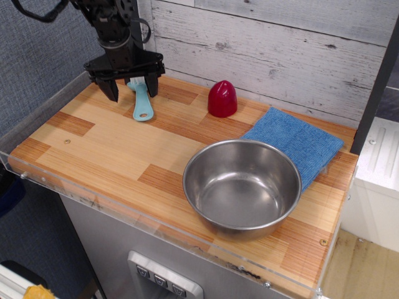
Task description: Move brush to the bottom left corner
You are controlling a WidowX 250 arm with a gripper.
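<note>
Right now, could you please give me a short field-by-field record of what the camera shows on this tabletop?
claw: open, lowered over the brush head, one finger on each side
brush: light blue, lying flat at the back left, bristle end hidden by the claw
bottom left corner: bare wood, brush not there yet
red dome: upright near the back wall
steel bowl: empty, front right, overlapping the cloth's edge
blue cloth: flat, right side
</note>
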